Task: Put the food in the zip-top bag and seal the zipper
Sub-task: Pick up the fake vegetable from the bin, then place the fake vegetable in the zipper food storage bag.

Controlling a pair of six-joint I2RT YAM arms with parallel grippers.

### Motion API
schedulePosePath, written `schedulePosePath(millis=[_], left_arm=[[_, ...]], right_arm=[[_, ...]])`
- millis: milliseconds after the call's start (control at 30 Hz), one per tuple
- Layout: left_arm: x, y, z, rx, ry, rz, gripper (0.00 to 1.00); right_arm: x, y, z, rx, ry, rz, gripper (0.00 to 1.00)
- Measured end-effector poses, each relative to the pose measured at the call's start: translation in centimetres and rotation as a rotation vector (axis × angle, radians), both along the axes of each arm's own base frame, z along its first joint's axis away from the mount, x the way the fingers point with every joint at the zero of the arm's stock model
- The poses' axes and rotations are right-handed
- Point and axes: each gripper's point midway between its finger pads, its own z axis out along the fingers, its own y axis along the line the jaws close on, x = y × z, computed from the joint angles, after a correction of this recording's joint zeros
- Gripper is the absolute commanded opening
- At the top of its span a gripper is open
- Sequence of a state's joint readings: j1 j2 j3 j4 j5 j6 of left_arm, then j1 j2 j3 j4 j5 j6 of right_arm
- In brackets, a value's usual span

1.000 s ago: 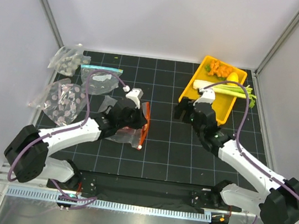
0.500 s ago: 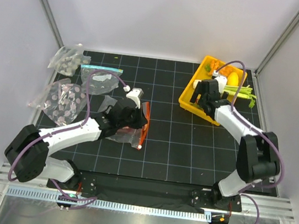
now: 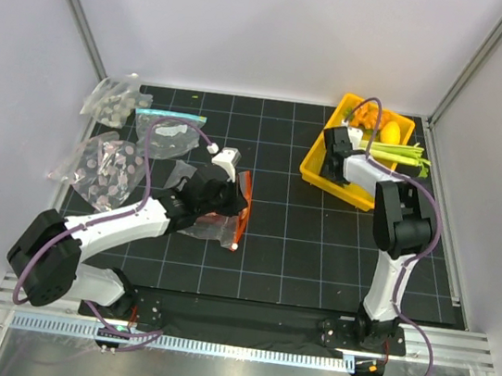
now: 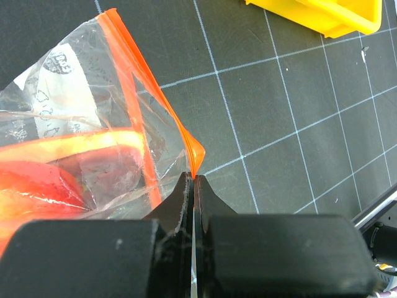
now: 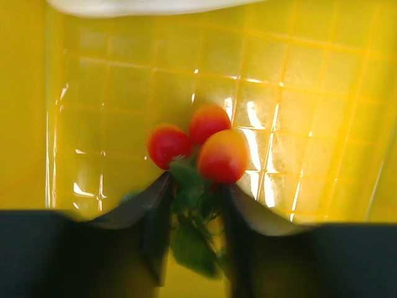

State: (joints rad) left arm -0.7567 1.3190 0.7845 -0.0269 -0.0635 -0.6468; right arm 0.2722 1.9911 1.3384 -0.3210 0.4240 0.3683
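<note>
The zip-top bag [image 3: 222, 217] lies crumpled left of the table's centre. Its orange-red zipper [image 4: 133, 93] runs up from my left gripper [image 4: 194, 180], which is shut on the strip's middle. A dark-red and orange slab of food [image 4: 62, 164] shows through the clear plastic. My left gripper [image 3: 229, 188] sits over the bag's far end. My right gripper [image 3: 333, 155] reaches into the yellow tray [image 3: 320, 176]. There its fingers [image 5: 155, 205] are closing around the green stem of a cluster of three red tomatoes [image 5: 220, 155].
The tray also holds orange carrot pieces [image 3: 366, 114], a yellow piece [image 3: 391, 133] and green stalks [image 3: 404, 153]. At the far left lie two clear bags of grey dotted pieces [image 3: 114, 99] and a bag with a light-blue strip [image 3: 170, 128]. White walls close in the sides.
The right arm came down into the yellow tray, and its jaws went from wide to partly closed round the tomato stem. The left arm and the bag stayed put.
</note>
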Motion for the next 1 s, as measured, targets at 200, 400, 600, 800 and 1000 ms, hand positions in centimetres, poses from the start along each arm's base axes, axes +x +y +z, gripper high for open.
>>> schedulePosePath(millis=[200,400,600,800,1000], left_arm=[[0.0,0.0,0.0,0.0,0.0,0.0,0.0],[0.0,0.0,0.0,0.0,0.0,0.0,0.0],[0.0,0.0,0.0,0.0,0.0,0.0,0.0],[-0.1,0.2,1.0,-0.012,-0.02,0.003,0.0],[-0.2,0.6,3.7,-0.056,-0.076,0.012,0.0]], right_arm=[[-0.7,0.0,0.4,0.039,-0.018,-0.016,0.11],[-2.3,0.1,5.4,0.099,-0.123,0.0,0.1],[-3.6,2.8,14.7,0.248,-0.345,0.087,0.1],[-8.2,8.8,17.7,0.442,-0.424,0.286,0.11],[-13.4,16.2,13.7,0.572,-0.28,0.528,0.11]])
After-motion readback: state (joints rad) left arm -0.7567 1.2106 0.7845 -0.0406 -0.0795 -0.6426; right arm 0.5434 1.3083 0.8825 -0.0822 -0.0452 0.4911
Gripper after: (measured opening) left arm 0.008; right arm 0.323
